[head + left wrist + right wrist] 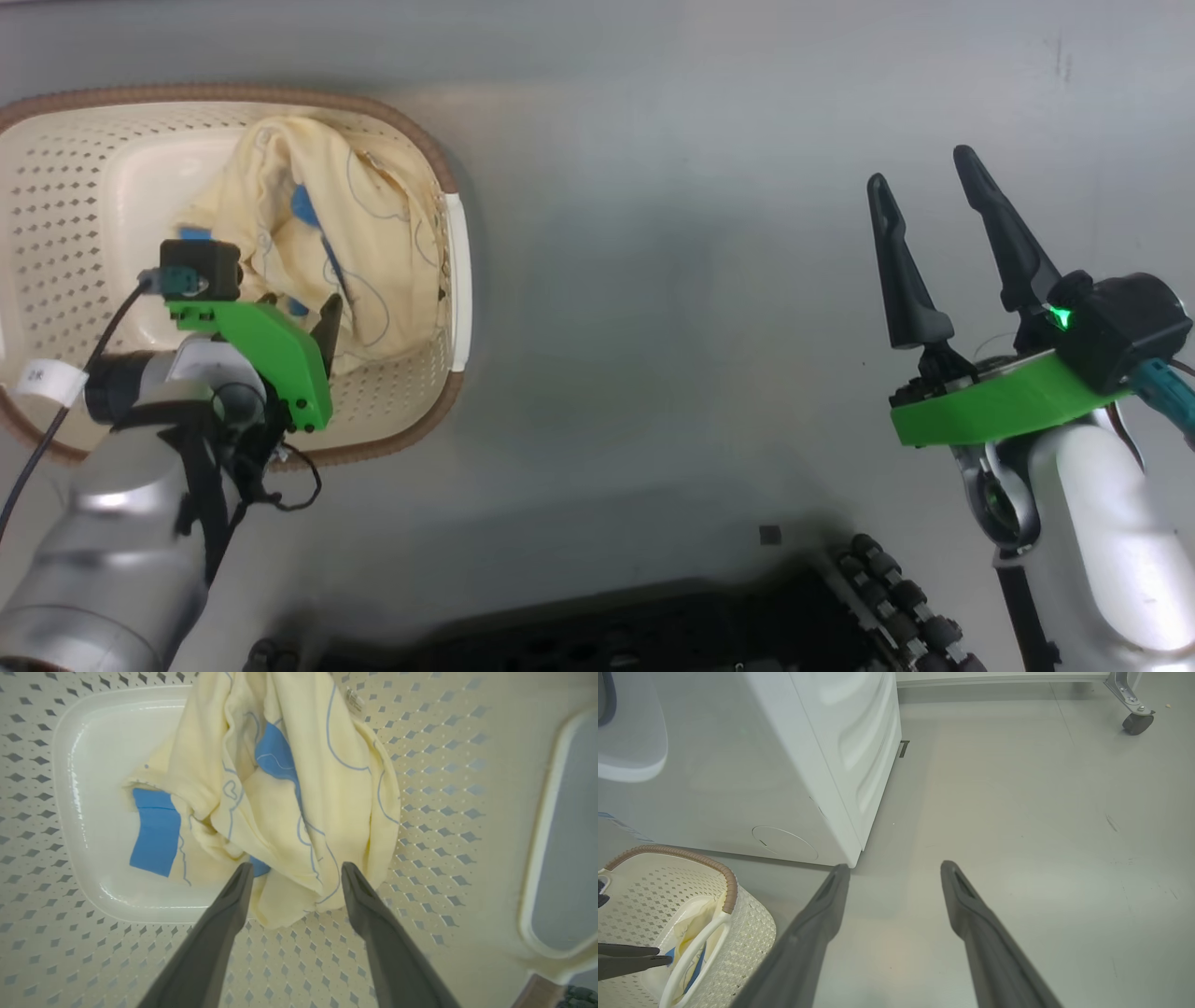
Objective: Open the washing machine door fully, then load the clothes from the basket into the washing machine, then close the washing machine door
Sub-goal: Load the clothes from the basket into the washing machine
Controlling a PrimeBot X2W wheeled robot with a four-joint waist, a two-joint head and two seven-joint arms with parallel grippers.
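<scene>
Inside the basket (pixel 411 131), our left gripper (pixel 296 865) hangs with its fingers spread wide, one on either side of the near edge of the clothes (pixel 289 788) heaped on the basket's bottom. Our right gripper (pixel 922 168), equally wide and empty, hovers above the floor (pixel 653 280) well apart from the basket. The washing machine (pixel 784 765) stands near the basket.

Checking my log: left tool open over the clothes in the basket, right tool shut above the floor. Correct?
No: the right tool is open, not shut, per the right wrist view. The left tool is open over the clothes in the basket.
</scene>
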